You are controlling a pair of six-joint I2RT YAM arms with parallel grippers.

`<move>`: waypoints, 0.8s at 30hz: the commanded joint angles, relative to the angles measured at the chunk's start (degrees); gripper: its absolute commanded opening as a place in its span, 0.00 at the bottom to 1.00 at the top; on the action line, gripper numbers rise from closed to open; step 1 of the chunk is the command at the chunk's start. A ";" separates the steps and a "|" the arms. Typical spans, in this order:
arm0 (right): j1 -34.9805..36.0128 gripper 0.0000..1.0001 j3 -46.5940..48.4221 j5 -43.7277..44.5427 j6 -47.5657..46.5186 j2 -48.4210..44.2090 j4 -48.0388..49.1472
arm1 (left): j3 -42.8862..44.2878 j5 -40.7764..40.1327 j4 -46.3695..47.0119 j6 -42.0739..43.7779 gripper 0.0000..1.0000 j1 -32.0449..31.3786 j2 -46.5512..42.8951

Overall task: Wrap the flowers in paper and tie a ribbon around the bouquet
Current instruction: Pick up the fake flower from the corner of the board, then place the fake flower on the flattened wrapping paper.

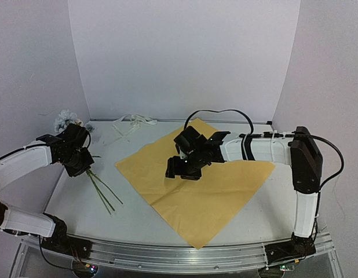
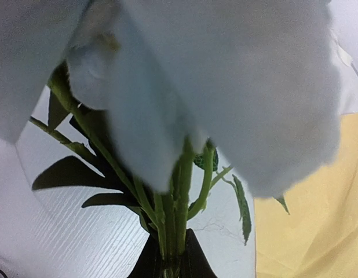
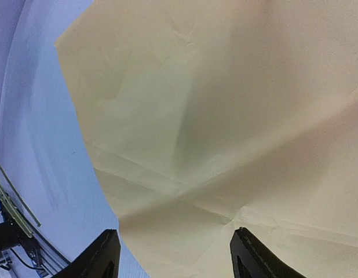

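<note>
Left gripper (image 2: 170, 262) clamps thin green stems of pale blue flowers (image 2: 225, 87); right gripper (image 3: 174, 234) hangs wide, empty, over yellow paper sheet (image 3: 225, 116); I would lay stems along its diagonal.

No readable text, label, brand, number or sign in any view.
Long narrow cream-white fabric ribbon (image 1: 132, 120), on white bench (image 1: 132, 214) well beyond left fingers (image 2: 147, 260): too small to make out any print.
Large yellow paper sheet (image 3: 225, 116), just ahead of right fingers (image 3: 101, 255): face shows creases only, no lettering.
</note>
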 commanded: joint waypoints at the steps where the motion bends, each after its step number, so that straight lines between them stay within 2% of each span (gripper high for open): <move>1: -2.48 0.68 -3.22 2.65 -0.69 -6.08 -0.51 | 10.23 -2.69 -0.19 6.47 0.00 -4.55 3.42; 8: -8.72 0.68 -12.52 5.18 1.07 -13.82 -0.33 | 26.97 3.88 3.73 12.11 0.00 -11.52 18.23; 11: -9.42 0.65 -12.96 5.01 0.57 -14.30 -0.54 | 33.20 6.45 5.09 13.41 0.00 -12.44 24.16; 18: -4.88 0.40 -4.61 0.81 2.19 -6.37 -0.86 | 41.74 5.50 2.91 17.60 0.00 -12.25 31.06; 20: -3.49 0.30 -2.41 0.34 3.07 -3.30 -0.86 | 42.60 5.96 2.74 18.22 0.00 -11.87 31.74; 24: -1.96 0.18 -0.03 -1.09 4.38 1.91 -0.75 | 43.51 7.08 2.75 18.97 0.00 -10.84 32.36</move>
